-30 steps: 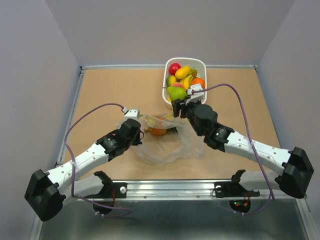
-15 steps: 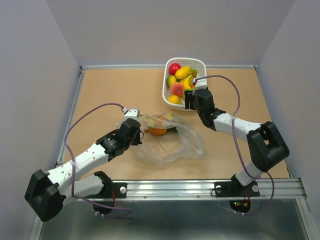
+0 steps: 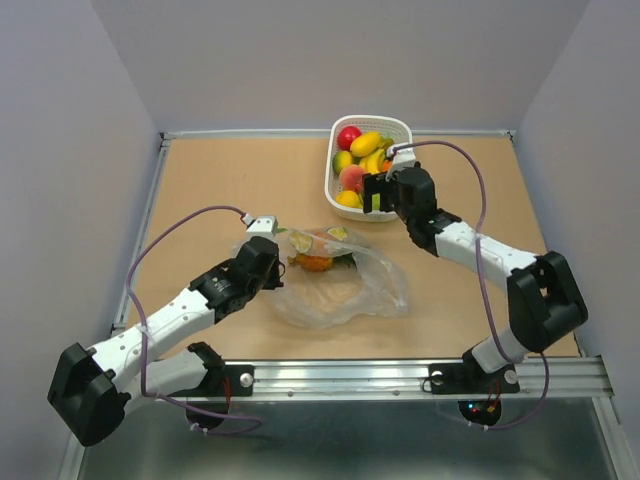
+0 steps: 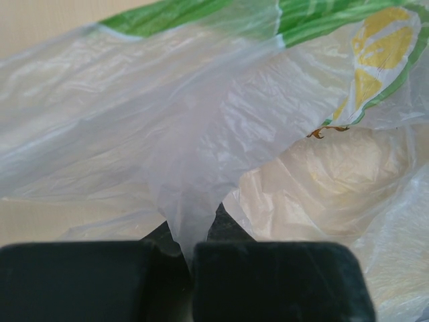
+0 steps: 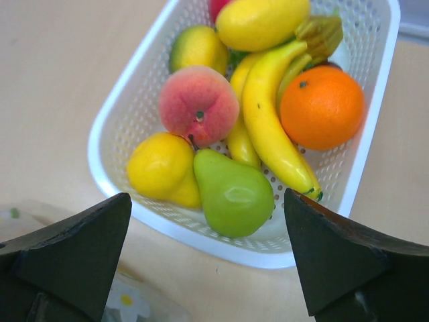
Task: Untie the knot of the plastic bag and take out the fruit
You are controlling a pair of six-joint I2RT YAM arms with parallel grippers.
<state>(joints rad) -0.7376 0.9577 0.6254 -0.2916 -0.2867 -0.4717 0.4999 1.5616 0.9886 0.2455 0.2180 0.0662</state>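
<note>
Plastic bag (image 3: 345,290) lies crumpled mid-table (image 3: 220,190), just ahead of the arm bases. The film is slack and spread, with citrus prints showing. No tied knot can be made out, so the neck is prob. already undone.

Fruit inside: a pineapple with its green leaves, at the bag's far-left end. Can't count more through the film.

Left gripper (image 4: 191,249) is at the bag's left edge, fingers clenched on a pinched fold of film, per the wrist view. It reads as an anchor hold.

Right gripper (image 3: 372,197) is at the near end of the white basket (image 3: 372,119), well apart from the bag. Fingers are spread wide w/ nothing between them. Basket holds a green pear (image 5: 231,191), peach (image 5: 198,104), bananas (image 5: 268,127), an orange (image 5: 322,107) and yellow pieces.

Step, by my read: mid-unloading, between picks.

Next move needs the right arm back over the bag mouth, fingers kept apart, entering past the film to close on the pineapple in the bag. Left should hold its pinch so the mouth stays open.

Risk: catching film along w/ the fruit.
</note>
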